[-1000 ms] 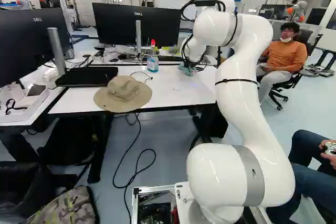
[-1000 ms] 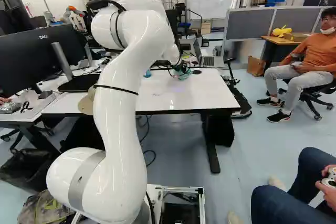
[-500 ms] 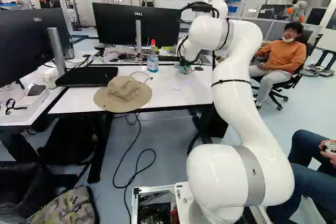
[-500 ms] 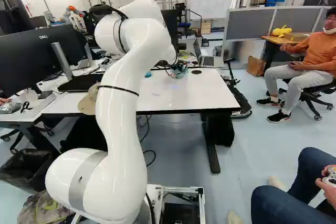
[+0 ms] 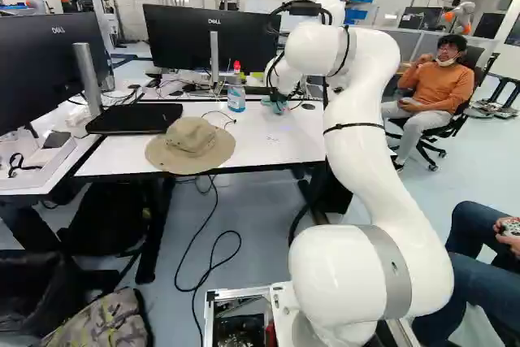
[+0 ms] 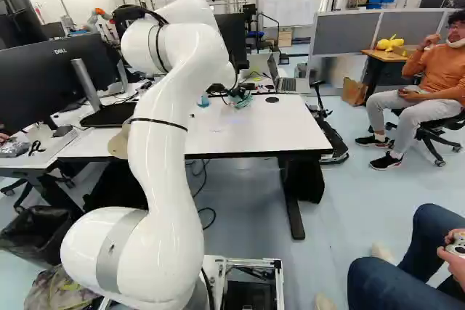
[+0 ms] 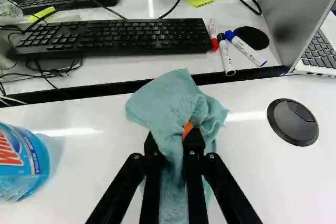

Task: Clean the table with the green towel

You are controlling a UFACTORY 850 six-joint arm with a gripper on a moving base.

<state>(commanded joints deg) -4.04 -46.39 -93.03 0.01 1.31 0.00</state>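
Note:
My gripper [image 6: 238, 95] is low over the far part of the white table [image 6: 276, 128], and in the left base view it is right of the spray bottle. In the wrist view the gripper [image 7: 176, 142] is shut on the green towel [image 7: 168, 98], whose folds bunch between both fingers and spread out ahead of them. An orange pad shows beside the cloth. Part of the towel hangs beneath the fingers. Whether its underside touches the tabletop I cannot tell.
The spray bottle [image 5: 236, 95] stands close beside the gripper. A tan hat [image 5: 191, 144] lies at the table's front edge. Beyond the towel are a keyboard [image 7: 115, 38], markers [image 7: 244, 48] and a laptop [image 7: 320, 51]; a round black cap [image 7: 292, 122] is set in the tabletop. Monitors [image 5: 213, 36] stand behind.
The arm has shifted leftward in the left base view, carrying the towel across the table nearer the spray bottle. The base has stayed in place, as have bottle and hat.

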